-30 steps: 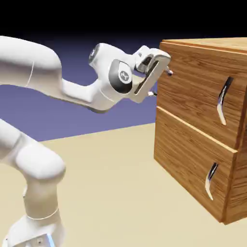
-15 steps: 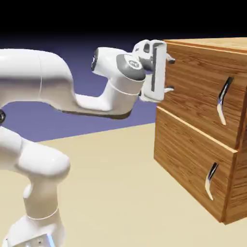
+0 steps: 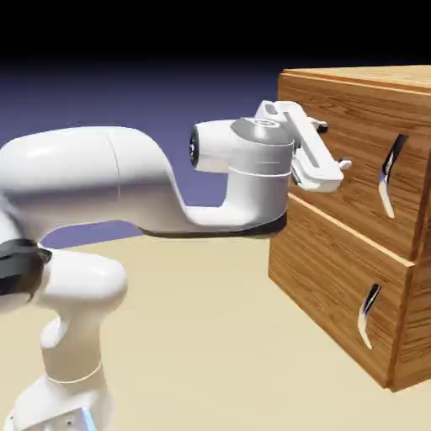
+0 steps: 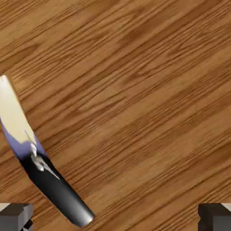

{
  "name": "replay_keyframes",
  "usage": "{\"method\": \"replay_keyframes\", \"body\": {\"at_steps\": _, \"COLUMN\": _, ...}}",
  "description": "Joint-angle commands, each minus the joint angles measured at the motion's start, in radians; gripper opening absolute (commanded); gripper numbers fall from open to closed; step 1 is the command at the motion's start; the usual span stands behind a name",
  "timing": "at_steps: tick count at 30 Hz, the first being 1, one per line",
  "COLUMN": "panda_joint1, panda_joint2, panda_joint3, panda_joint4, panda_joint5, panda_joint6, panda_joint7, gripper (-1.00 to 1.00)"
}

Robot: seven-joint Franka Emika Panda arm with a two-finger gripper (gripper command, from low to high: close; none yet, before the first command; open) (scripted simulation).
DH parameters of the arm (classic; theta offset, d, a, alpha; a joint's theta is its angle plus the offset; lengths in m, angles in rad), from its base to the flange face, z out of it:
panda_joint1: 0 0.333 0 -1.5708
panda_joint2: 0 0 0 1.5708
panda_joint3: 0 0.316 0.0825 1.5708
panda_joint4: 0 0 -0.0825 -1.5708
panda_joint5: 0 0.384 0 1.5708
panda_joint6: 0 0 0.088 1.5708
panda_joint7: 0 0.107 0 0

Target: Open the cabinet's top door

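Exterior view: the large box-shaped cabinet of warm brown wood grain [image 3: 353, 219] fills the frame from one o'clock down to five o'clock, its near vertical edge running down at about three o'clock of centre. The top door, the upper wood-grain rectangular panel [image 3: 353, 156], sits shut and flush above the lower wood-grain panel [image 3: 337, 286], a thin seam between them. The top door's curved dark and silver metal handle [image 3: 389, 175] stands with its long axis roughly upright, bowed outward, toward the door's right side; the lower curved metal handle [image 3: 368, 316] stands likewise at four o'clock. The white two-finger gripper [image 3: 330, 145] hangs just in front of the top door's left part, near but apart from the handle, fingers pointing at the wood. Its jaws stand spread wide with nothing between them. The smooth white arm [image 3: 109, 181] sweeps in from nine o'clock. The pale beige table top [image 3: 194, 320] lies bare and open at six o'clock, leaving free room before the cabinet.

Hand view: streaked brown grain fills nearly everything. The glossy handle [image 4: 56, 187] slants from ten o'clock down to seven o'clock, reflecting beige and violet. One grey fingertip [image 4: 16, 216] sits at seven o'clock, the other [image 4: 215, 215] at five o'clock, far apart, gripping nothing
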Motion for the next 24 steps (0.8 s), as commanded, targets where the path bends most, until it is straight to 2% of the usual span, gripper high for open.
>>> {"method": "replay_keyframes", "body": {"at_steps": 1, "panda_joint1": 0.017, "panda_joint2": -0.007, "panda_joint3": -0.019, "panda_joint4": 0.009, "panda_joint5": -0.044, "panda_joint6": -0.002, "panda_joint7": -0.018, "gripper": 1.00}}
{"method": "replay_keyframes", "body": {"at_steps": 10, "panda_joint1": 0.169, "panda_joint2": -0.069, "panda_joint3": -0.186, "panda_joint4": 0.090, "panda_joint5": -0.425, "panda_joint6": -0.021, "panda_joint7": -0.171, "gripper": 1.00}}
{"method": "replay_keyframes", "body": {"at_steps": 16, "panda_joint1": 0.346, "panda_joint2": -0.040, "panda_joint3": -0.282, "panda_joint4": 0.236, "panda_joint5": -0.431, "panda_joint6": -0.029, "panda_joint7": -0.177, "gripper": 1.00}}
{"method": "replay_keyframes", "body": {"at_steps": 17, "panda_joint1": 0.346, "panda_joint2": -0.040, "panda_joint3": -0.282, "panda_joint4": 0.236, "panda_joint5": -0.431, "panda_joint6": -0.029, "panda_joint7": -0.177, "gripper": -1.00}}
{"method": "replay_keyframes", "body": {"at_steps": 24, "panda_joint1": 0.128, "panda_joint2": 0.064, "panda_joint3": -0.147, "panda_joint4": 0.058, "panda_joint5": -0.430, "panda_joint6": -0.128, "panda_joint7": -0.031, "gripper": -1.00}}
